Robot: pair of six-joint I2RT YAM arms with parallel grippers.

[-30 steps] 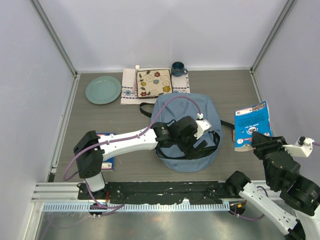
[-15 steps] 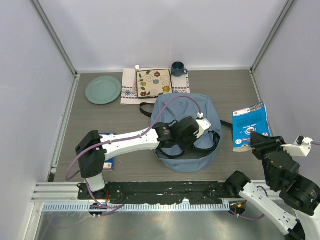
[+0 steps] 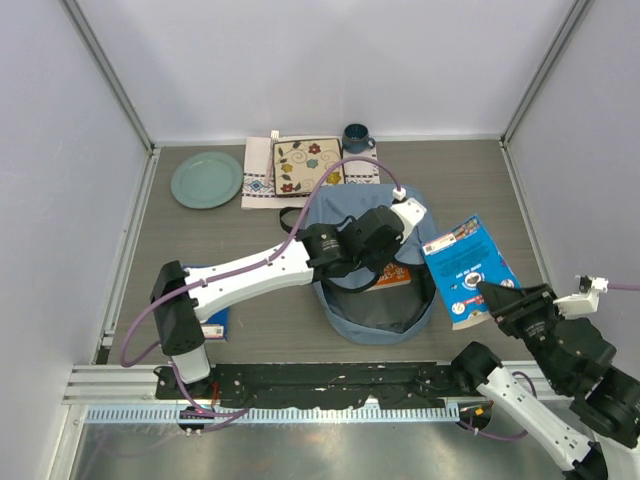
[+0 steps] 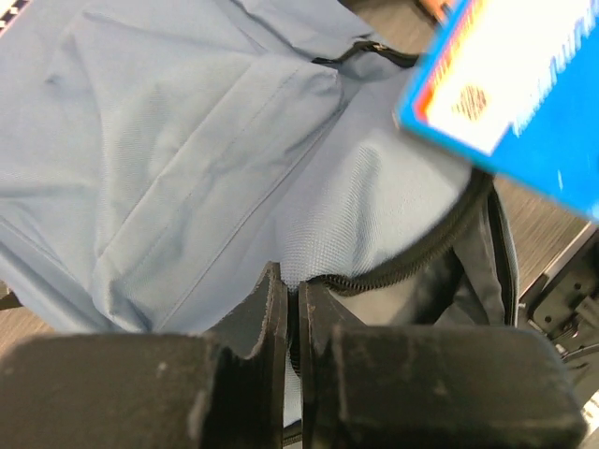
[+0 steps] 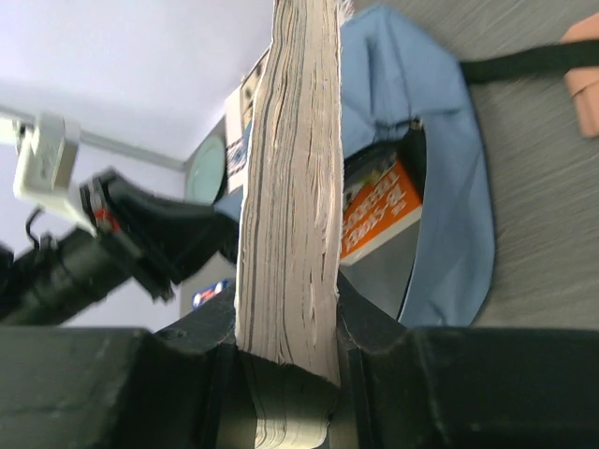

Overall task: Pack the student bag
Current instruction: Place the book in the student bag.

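L gripper — jaws nearly together, pinching a thin fold of light-blue fabric right by the dark zipper line of the student bag. From above, the L arm reaches across the table from the near-left, with its wrist over the bag's top half. The bag lies mid-table with its mouth gaping toward the near side. An orange book lies inside the opening. Black straps trail off the bag's far-left side.

R gripper — clamped on the bottom edge of a blue book, with a finger pressing each cover; the wrist cam looks straight at the page edges. The book is off the table and tilted, its upper-left corner over the bag's right rim and the rest just right of the bag. The R arm comes in from the near-right corner.

Farther out, along the back wall:
- green plate at far left, alone on the table
- white embroidered cloth mat beside it
- square flower-pattern plate on the mat
- dark-blue mug at the mat's far-right corner

A small blue item sits near-left, mostly hidden under the L arm, so I can't tell what it is.
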